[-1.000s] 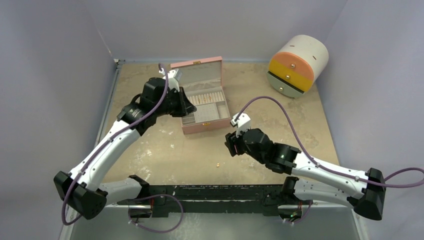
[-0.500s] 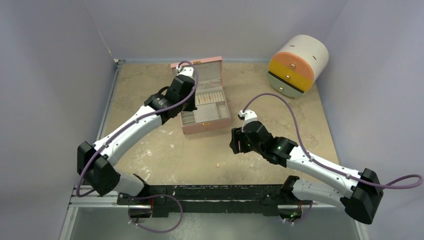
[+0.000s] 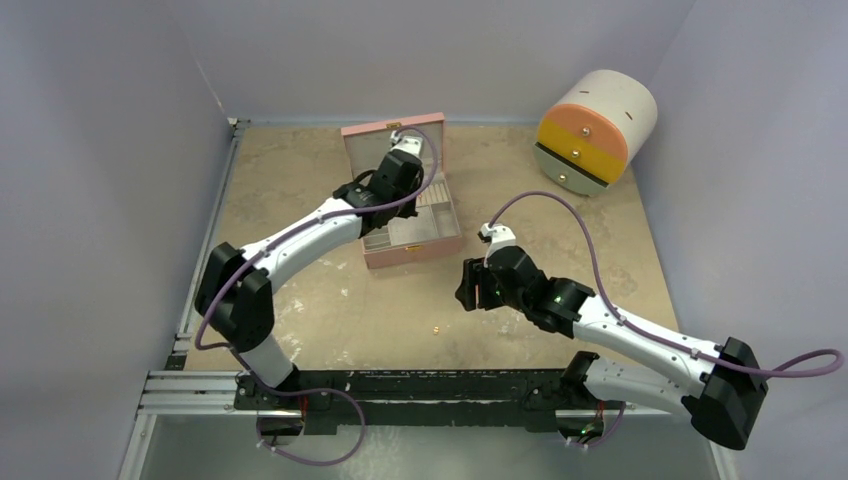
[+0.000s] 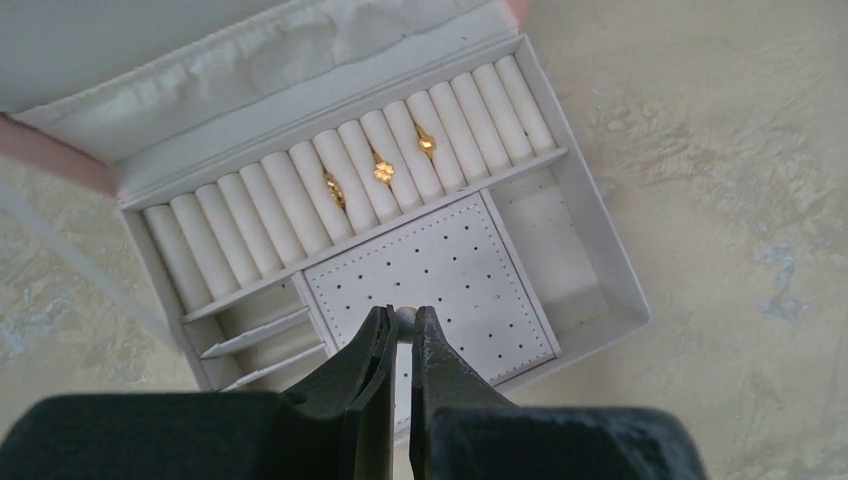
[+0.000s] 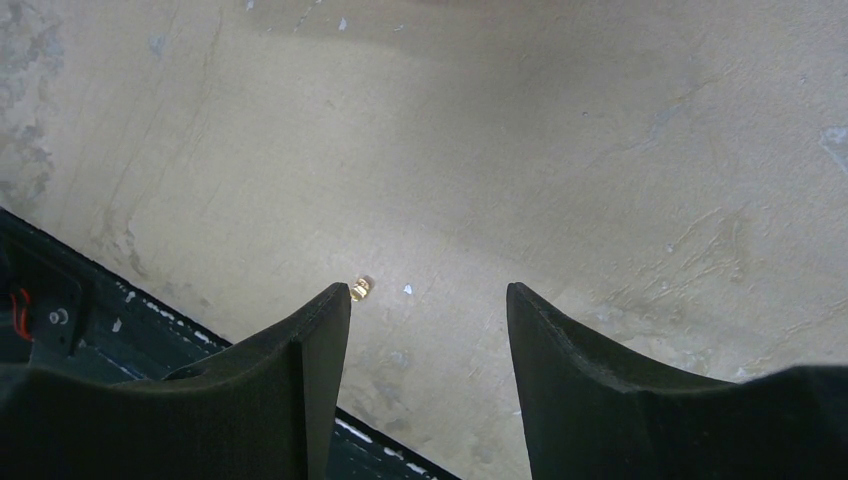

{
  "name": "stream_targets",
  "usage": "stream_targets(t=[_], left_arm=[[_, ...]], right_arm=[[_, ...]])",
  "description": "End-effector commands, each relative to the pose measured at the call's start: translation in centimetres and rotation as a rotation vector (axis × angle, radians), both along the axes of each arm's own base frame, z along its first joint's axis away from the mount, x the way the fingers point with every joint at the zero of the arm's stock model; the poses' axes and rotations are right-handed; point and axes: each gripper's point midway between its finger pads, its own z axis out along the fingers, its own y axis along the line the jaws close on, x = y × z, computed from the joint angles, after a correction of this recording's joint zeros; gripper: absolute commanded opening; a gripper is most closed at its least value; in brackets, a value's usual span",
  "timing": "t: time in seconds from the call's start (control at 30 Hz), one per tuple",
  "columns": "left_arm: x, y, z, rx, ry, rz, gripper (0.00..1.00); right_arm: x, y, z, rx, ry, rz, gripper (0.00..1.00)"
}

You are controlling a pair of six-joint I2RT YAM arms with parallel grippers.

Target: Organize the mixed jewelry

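The pink quilted box [image 3: 412, 252] stands open. In the left wrist view three gold rings [image 4: 383, 170] sit between its white ring rolls above a dotted stud pad [image 4: 470, 270]. My left gripper [image 4: 402, 318] hovers over that pad, shut on a tiny pale stud [image 4: 404, 318]; in the top view it [image 3: 392, 196] is over the box. A small gold stud [image 3: 437, 328] lies on the table near the front edge. In the right wrist view this stud [image 5: 361, 290] is just beyond the left fingertip. My right gripper [image 5: 428, 295] is open and empty above the table, and shows in the top view [image 3: 468, 287].
A round white organizer [image 3: 596, 130] with orange, yellow and grey drawers lies on its side at the back right. The black rail [image 3: 400, 385] runs along the table's near edge, close to the loose stud. Purple walls close in the left, back and right.
My left arm has swung right and forward, from the box's left side to over its compartments. My right gripper has come down and shifted slightly toward the table's front edge.
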Motion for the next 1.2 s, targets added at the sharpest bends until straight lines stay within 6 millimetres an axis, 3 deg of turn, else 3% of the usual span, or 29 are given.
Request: stream_targets(t=[0.0, 0.53, 0.87, 1.17], left_arm=[[1.4, -1.2, 0.9, 0.049, -0.050, -0.035, 0.00], [-0.2, 1.0, -2.6, 0.270, -0.021, 0.014, 0.00], [-1.7, -0.4, -5.8, 0.364, 0.027, -0.012, 0.00], [-1.6, 0.1, -6.5, 0.398, 0.042, 0.011, 0.00]], right_arm=[[0.4, 0.9, 1.0, 0.053, -0.008, -0.008, 0.61], [0.9, 1.7, 0.5, 0.019, 0.012, 0.007, 0.61], [0.9, 2.0, 0.3, 0.015, 0.030, 0.016, 0.61], [0.7, 1.7, 0.5, 0.012, 0.029, 0.015, 0.61]])
